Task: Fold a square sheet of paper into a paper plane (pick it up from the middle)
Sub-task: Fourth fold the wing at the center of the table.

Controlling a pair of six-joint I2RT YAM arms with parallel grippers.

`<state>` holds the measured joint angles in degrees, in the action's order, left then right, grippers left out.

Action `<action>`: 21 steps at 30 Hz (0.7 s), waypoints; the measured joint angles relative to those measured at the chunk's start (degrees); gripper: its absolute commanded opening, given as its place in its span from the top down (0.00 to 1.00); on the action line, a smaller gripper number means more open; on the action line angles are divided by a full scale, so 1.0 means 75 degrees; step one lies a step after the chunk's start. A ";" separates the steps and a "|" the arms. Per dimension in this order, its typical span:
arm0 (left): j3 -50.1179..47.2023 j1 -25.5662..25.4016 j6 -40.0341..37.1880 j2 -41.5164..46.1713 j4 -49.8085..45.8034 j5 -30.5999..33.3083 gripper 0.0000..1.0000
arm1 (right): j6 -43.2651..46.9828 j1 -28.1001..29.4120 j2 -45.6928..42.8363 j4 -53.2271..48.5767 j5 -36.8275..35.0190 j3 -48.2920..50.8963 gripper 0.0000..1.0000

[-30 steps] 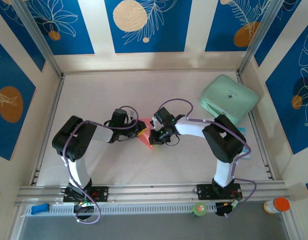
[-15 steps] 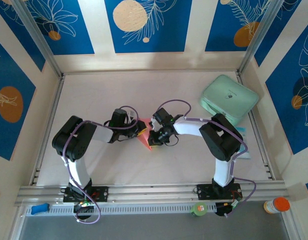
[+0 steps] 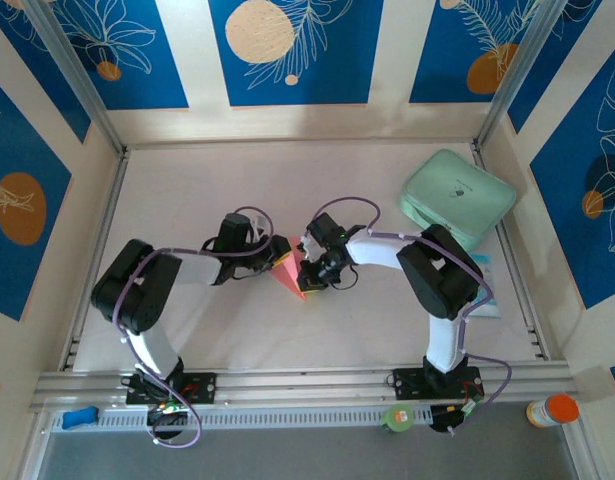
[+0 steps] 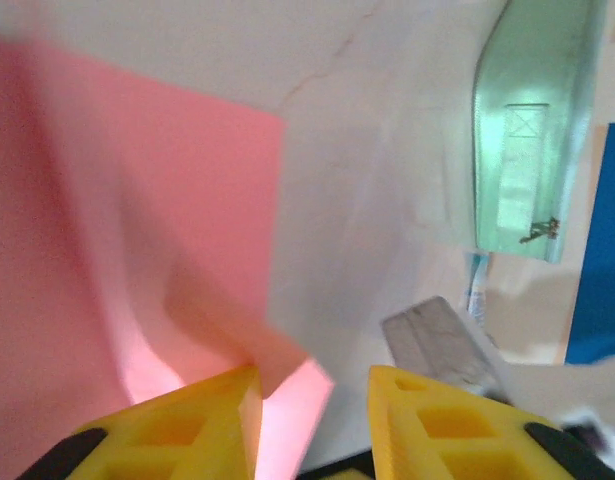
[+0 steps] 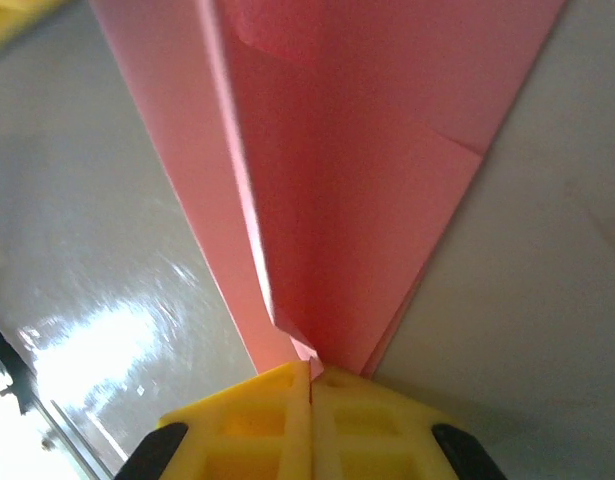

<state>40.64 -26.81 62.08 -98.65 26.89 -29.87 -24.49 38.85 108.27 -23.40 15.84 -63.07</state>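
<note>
Since a second earlier, the left arm's elbow had swung outward to the left, and the pink sheet of paper (image 3: 294, 278) had edged slightly rightward near the middle of the desk (image 3: 227, 185). The left claw (image 4: 312, 385) had its yellow fingers apart, with a paper corner lying between them. The right claw (image 5: 309, 378) was pinched together on the creased sheet's edge. From above, both wrists covered the sheet's wide end, leaving mostly its point showing. The mint-green pad (image 3: 458, 198) lay well apart, in the far right corner.
</note>
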 measured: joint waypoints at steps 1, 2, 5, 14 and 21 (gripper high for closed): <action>0.0000 0.0003 -0.0082 0.0195 -0.0128 0.0058 0.64 | 0.0245 -0.0041 0.0000 -0.0233 -0.0003 -0.0114 0.96; 0.0000 0.0006 -0.0146 0.0350 -0.0239 0.0114 0.64 | 0.0449 -0.0061 0.0000 -0.0388 -0.0009 -0.0204 0.96; -0.0015 0.0006 -0.0353 0.0764 -0.0592 0.0294 0.64 | 0.1093 -0.0140 0.0000 -0.0860 -0.0082 -0.0463 0.96; -0.0425 -0.0009 -0.0641 0.1084 -0.1070 0.0440 0.64 | 0.2159 -0.0163 0.0102 -0.1507 -0.0079 -0.0580 0.97; -0.0449 -0.0131 -0.0551 0.0772 -0.0833 0.0388 0.67 | 0.2154 -0.0233 0.0344 -0.1504 0.0152 -0.0580 0.96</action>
<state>37.28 -27.79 57.95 -92.86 20.64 -26.96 -8.34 37.10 110.85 -34.68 16.97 -67.42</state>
